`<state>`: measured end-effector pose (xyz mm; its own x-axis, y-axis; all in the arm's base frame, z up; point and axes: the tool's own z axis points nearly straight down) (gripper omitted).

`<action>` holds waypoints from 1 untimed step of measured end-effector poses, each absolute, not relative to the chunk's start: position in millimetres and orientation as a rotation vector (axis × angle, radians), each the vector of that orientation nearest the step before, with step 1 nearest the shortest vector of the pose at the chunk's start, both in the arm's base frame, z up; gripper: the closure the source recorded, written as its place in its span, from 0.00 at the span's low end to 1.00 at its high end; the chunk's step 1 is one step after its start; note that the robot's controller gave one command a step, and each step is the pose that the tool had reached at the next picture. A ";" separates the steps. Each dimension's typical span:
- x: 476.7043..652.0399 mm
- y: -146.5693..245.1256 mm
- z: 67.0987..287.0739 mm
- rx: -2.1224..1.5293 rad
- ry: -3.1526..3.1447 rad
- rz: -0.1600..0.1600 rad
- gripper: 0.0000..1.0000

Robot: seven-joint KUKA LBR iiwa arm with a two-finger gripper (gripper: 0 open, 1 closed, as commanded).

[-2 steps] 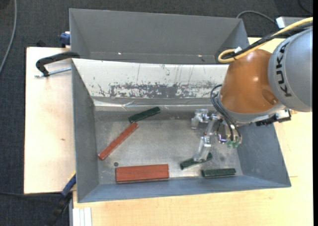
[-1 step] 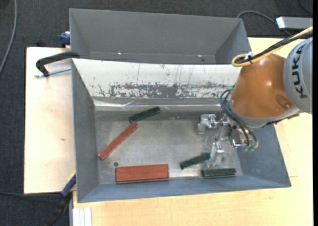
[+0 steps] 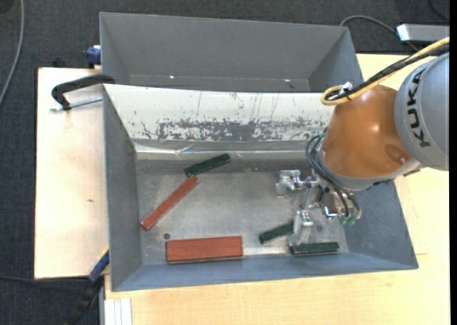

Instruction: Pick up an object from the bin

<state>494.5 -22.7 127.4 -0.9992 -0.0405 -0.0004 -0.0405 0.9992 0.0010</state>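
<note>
Only one piece of lettering could be read. It stood on the grey link of the arm [image 3: 428,113], at the right of the camera view just above the orange cover [image 3: 360,134]. There, dark capitals spelled "KUK" along the link's curved side, and the rest of the brand name could not be made out. The dark marks across the back wall of the bin [image 3: 214,45] were scuffs and formed no letters or numbers.

Bright glare washes the bin [image 3: 214,113] along its back wall, while the side walls sit shaded.
</note>
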 end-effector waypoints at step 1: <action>494.3 -16.1 87.8 -0.244 3.132 0.001 0.00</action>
